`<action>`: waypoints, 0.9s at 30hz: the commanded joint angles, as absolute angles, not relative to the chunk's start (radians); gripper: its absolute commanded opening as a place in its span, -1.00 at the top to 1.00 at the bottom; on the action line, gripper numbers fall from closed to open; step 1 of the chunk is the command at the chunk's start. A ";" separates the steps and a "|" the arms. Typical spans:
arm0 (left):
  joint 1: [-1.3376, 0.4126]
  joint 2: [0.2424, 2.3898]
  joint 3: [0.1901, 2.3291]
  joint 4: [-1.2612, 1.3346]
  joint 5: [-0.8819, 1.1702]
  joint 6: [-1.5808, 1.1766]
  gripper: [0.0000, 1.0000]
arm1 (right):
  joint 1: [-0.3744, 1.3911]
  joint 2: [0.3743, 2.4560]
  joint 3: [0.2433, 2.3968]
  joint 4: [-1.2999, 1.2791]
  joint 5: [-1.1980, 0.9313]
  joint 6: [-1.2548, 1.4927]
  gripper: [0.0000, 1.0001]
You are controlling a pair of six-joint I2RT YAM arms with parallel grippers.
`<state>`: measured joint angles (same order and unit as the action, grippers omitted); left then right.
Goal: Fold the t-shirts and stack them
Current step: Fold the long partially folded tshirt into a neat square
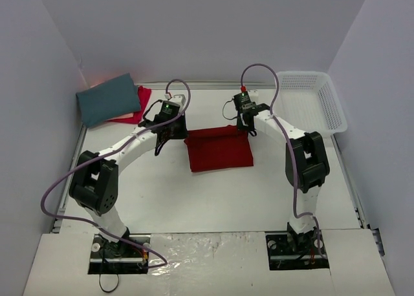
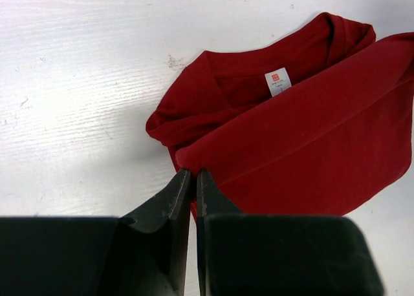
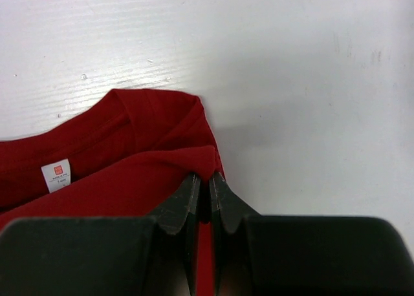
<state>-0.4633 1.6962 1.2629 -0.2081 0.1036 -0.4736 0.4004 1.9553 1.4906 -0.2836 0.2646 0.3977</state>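
My left gripper (image 2: 194, 174) is pressed together, pinching the deep red t-shirt (image 2: 304, 147) at its far-left corner. My right gripper (image 3: 204, 179) likewise pinches the far-right corner.

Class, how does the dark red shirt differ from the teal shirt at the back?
The dark red shirt is pinched by the left claw and right claw; the teal shirt lies untouched. The dark red shirt rests on the table; the teal shirt overlaps a brighter red shirt. Both are folded.
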 commanded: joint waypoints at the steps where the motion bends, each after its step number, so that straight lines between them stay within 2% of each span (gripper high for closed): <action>1: -0.428 1.698 1.315 -0.218 0.052 -0.437 0.95 | 0.365 1.999 1.548 -0.304 0.338 0.370 1.00; 11: -0.405 1.761 1.335 -0.201 0.075 -0.433 0.95 | 0.359 2.078 1.623 -0.305 0.327 0.368 1.00; 13: -0.403 1.778 1.341 -0.202 0.072 -0.433 0.89 | 0.359 2.092 1.632 -0.304 0.331 0.368 1.00; 14: -0.403 1.784 1.345 -0.202 0.075 -0.431 0.81 | 0.357 2.095 1.641 -0.305 0.334 0.371 0.72; 15: -0.403 1.787 1.347 -0.199 0.075 -0.431 0.60 | 0.357 2.098 1.646 -0.304 0.336 0.373 0.44; 17: -0.402 1.784 1.347 -0.195 0.069 -0.431 0.51 | 0.359 2.108 1.664 -0.304 0.342 0.371 0.01; 20: -0.397 1.776 1.354 -0.201 0.057 -0.431 0.49 | 0.356 2.117 1.684 -0.304 0.354 0.373 -0.21; 27: -0.399 1.724 1.379 -0.218 0.055 -0.448 0.47 | 0.356 2.080 1.753 -0.305 0.325 0.362 -0.32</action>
<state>-0.3981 1.8004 1.3357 -0.2024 0.0731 -0.4480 0.3511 2.1113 1.7016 -0.2821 0.3016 0.3771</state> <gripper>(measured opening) 0.262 0.657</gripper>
